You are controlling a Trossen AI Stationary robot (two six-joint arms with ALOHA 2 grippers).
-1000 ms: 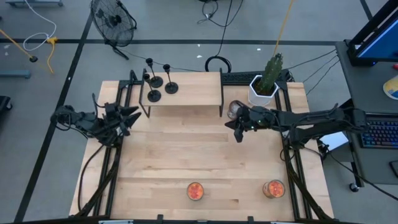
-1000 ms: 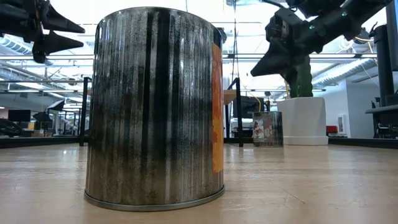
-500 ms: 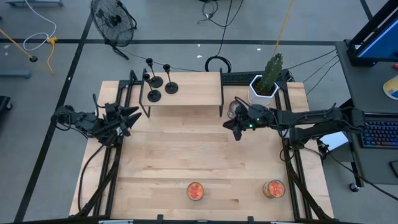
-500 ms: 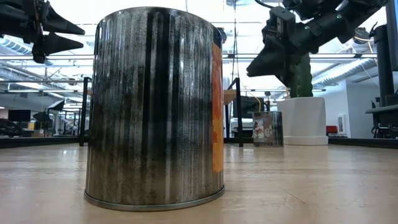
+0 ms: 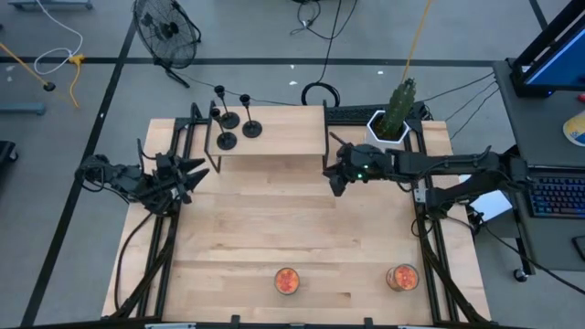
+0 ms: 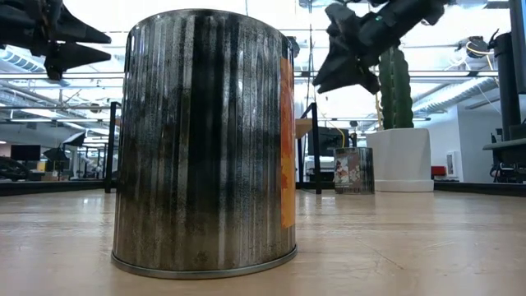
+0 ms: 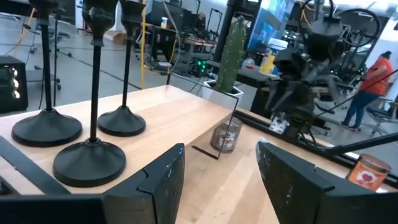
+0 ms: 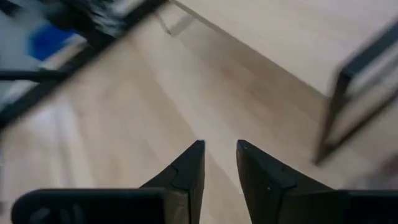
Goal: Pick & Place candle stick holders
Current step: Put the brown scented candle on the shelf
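Up on the shelf's [image 5: 283, 137] left end, upright candle stick holders [image 5: 236, 122] sit nearer my open, empty left gripper [image 5: 190, 171]; right gripper [image 5: 335, 181], slightly parted, is farther.

A small raised wooden shelf [image 5: 274, 137] on black legs stands at the table's [image 5: 274, 228] far edge, left of centre. At the far right corner sits a cactus [image 5: 399, 105] in a white pot [image 5: 382, 135]. A clear glass jar [image 7: 225, 136] stands on the table just beyond the shelf's right end. Two orange-filled jars stand near the near edge: one [image 5: 286, 281] about midway along it, the other [image 5: 402, 277] toward the near right corner. On the floor beyond the far left corner stands a fan [image 5: 165, 29]. A keyboard [image 5: 558, 196] lies on a desk off the right edge.
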